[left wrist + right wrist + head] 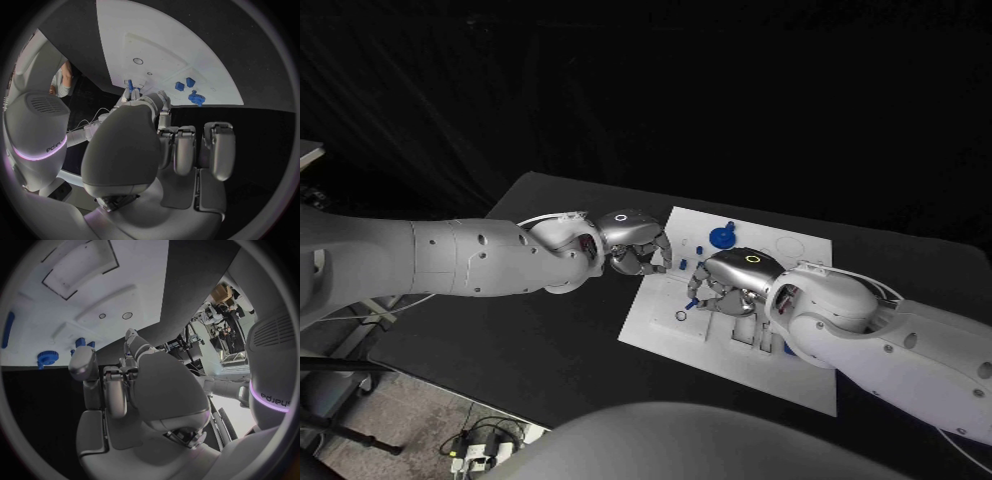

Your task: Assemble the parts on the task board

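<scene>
The white task board (733,330) lies in the middle of the black table. A blue gear (720,237) and two small blue blocks (692,264) sit near its far left edge, and I also see that gear (197,98) and those blocks (184,84) from the left wrist. A small blue peg (689,299) is held tilted in the fingertips of my right hand (728,283), which is over the board. From the left wrist the peg (130,86) shows between pale fingertips. My left hand (640,250) hangs at the board's left edge with its fingers (187,147) curled in.
Two small round holes (114,316) and raised rectangular pads (81,265) mark the board. A long blue piece (7,327) lies by the gear (45,358). Black table (516,330) stretches to the left of the board.
</scene>
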Motion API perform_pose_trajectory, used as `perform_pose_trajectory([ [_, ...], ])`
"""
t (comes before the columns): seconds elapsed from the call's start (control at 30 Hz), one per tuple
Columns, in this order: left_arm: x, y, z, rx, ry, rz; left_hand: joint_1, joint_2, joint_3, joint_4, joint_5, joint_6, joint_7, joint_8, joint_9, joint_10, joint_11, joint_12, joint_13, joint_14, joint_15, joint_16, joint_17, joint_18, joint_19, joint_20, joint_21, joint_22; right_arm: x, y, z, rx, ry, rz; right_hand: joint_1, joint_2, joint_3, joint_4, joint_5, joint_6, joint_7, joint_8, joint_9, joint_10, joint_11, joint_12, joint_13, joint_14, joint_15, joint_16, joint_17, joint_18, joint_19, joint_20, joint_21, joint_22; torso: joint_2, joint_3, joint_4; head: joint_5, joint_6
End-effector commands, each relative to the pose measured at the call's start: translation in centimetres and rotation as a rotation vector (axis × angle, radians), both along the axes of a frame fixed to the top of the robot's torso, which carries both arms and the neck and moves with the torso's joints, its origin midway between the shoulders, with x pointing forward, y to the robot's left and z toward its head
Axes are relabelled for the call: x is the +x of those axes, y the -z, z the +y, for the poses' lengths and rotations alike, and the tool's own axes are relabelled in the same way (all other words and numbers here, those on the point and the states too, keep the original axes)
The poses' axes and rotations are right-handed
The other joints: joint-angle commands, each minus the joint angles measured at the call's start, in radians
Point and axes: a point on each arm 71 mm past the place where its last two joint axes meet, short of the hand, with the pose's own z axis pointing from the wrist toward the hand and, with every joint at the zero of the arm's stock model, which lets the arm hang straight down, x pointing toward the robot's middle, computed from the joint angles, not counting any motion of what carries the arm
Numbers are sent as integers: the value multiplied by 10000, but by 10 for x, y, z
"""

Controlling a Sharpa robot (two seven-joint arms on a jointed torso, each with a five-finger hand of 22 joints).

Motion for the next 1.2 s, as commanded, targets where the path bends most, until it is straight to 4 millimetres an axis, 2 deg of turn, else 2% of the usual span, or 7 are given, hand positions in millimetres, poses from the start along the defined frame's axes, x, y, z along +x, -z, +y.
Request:
perform_pose_trajectory([
  [0.03,0,1,-1,38,-19,179,-7,100,72,20,38,30,34,-66,-10,1057,69,24,2630,1054,88,25,2634,-75,1077,72,24,2633,-4,-8,0,-452,-633,-1338,25,-98,-50,2,59,-8,76,15,38,1052,42,25,1547,1043,98,35,2635,89,6,25,-7,1248,4,2,-7,14,-1],
  [0.17,0,2,-2,46,-4,202,-11,102,74,22,37,32,34,-66,-11,1057,71,24,2630,1054,89,25,2634,-75,1077,72,24,2633,-8,-16,0,-676,-1062,-2274,65,-135,-79,-19,322,-19,98,0,99,1052,69,25,1547,1043,128,35,2635,88,30,64,-9,1253,4,0,-8,-8,-1],
  [0.3,0,2,-3,47,21,220,-11,102,74,22,37,32,34,-66,-11,1057,71,24,2630,1054,89,25,2634,-75,1077,72,24,2633,-13,-19,2,-1055,-1492,-2999,52,-243,-143,-35,574,-51,40,-35,158,1052,19,25,1547,1043,106,35,2635,85,76,95,11,1267,6,3,6,-16,-1],
  [0.43,1,3,-4,64,23,252,-16,97,72,21,34,32,35,-66,-11,1057,72,24,2630,1054,90,25,2634,-75,1077,73,24,2633,-15,-19,2,-1448,-1645,-3572,-78,-379,-239,8,936,29,-48,-40,248,1052,-5,25,1547,1043,75,35,2635,72,152,138,47,1289,1,0,3,28,-1],
  [0.67,1,3,-4,80,22,278,-22,94,72,20,30,33,35,-66,-13,1057,73,24,2630,1054,91,25,2634,-75,1077,74,24,2633,-15,-15,4,-1799,-1582,-3939,-151,-506,-227,-40,1682,160,-23,-61,372,1052,18,25,1547,1043,95,35,2635,66,252,129,78,1318,5,2,10,34,-1],
  [0.8,1,3,-4,85,24,289,-16,87,72,13,26,35,32,-65,-13,1057,73,24,2630,1054,92,25,2634,-75,1077,75,24,2633,-17,-10,8,-1924,-1649,-4142,-151,-551,-206,-83,1854,229,-24,-47,423,1052,24,25,1547,1043,93,35,2635,55,318,113,132,1338,5,-1,7,47,-1],
  [1.2,1,3,-5,88,31,309,-16,87,72,13,26,35,32,-65,-13,1057,73,24,2630,1054,92,25,2634,-75,1077,75,24,2633,-17,6,13,-2251,-1564,-4322,-136,-595,-175,-135,1987,262,-21,-51,469,1052,28,25,1547,1043,90,35,2635,77,262,106,24,1309,-2,-1,4,80,-1],
])
